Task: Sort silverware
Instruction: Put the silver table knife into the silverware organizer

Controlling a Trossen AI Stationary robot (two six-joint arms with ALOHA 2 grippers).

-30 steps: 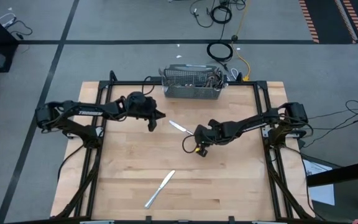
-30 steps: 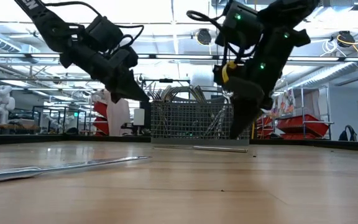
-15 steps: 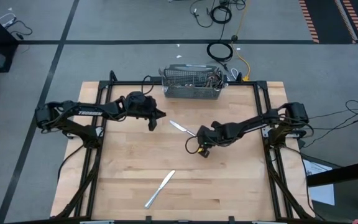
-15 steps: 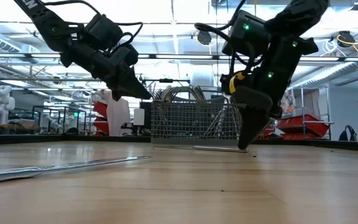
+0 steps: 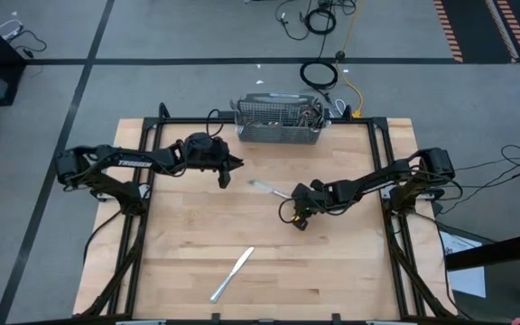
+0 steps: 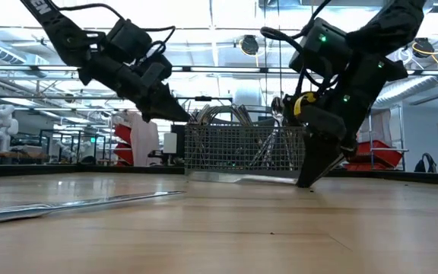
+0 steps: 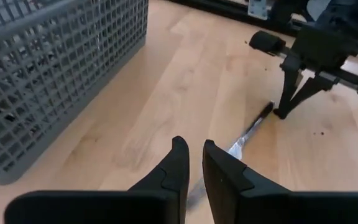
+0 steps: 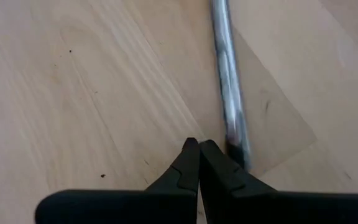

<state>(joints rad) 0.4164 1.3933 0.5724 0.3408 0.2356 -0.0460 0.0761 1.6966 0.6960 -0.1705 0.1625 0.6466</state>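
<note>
Silverware [image 5: 315, 111] fills one end of the mesh basket [image 5: 273, 133]; left fingers [image 7: 191, 163] slightly spread, right fingers [image 8: 199, 160] pressed together.

Light wood table [image 5: 179, 244] w/ grey wire-mesh basket [image 5: 278, 133] at top centre, one table knife [image 5: 266, 189] mid-frame, another knife [image 5: 232, 273] at lower centre.

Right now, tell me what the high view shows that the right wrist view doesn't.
Only the high view: the mesh basket, the left gripper near it, and a second knife at the table's near edge. Only the right wrist view: the right gripper with its jaws shut, tips on the wood. Both: the knife beside that gripper.
</note>
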